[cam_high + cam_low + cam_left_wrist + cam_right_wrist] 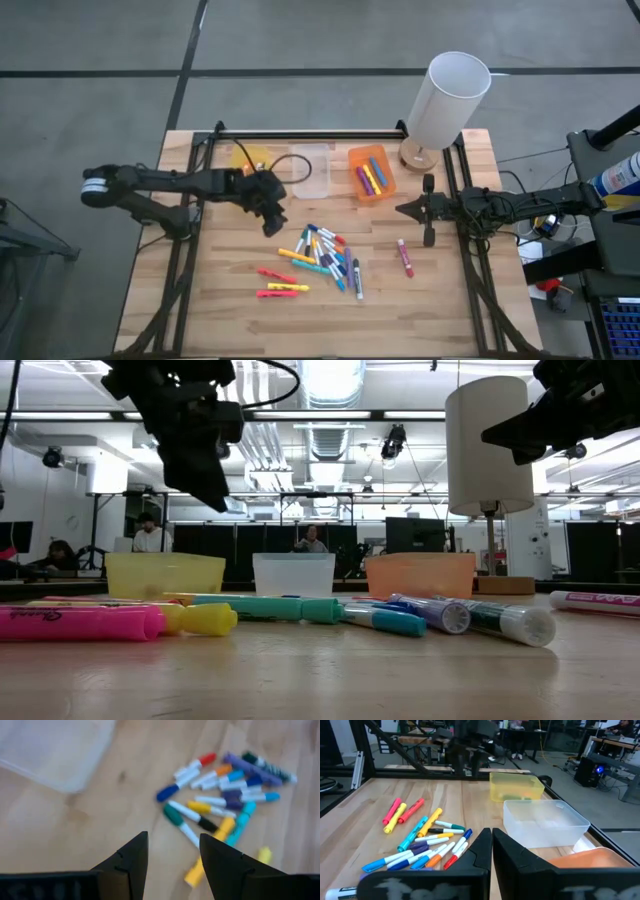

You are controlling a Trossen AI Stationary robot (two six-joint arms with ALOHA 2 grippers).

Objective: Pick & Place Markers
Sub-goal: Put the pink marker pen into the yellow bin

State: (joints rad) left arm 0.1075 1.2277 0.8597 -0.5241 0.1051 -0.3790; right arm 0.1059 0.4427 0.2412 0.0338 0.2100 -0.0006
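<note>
The left gripper (272, 222), fingers spread and empty, hovers just beside the back-left edge of the heap of many-coloured plastic markers (325, 258) mid-table (their long axes lie every which way). The right gripper (405, 210), pinched shut, waits farther off.

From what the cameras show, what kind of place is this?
Probably a robotics lab or open workshop. The wooden table carries a black frame with two mounted arms, people sit at desks with screens behind, and bare ducts with ceiling lights run overhead. Markers lie ready for sorting.
</note>
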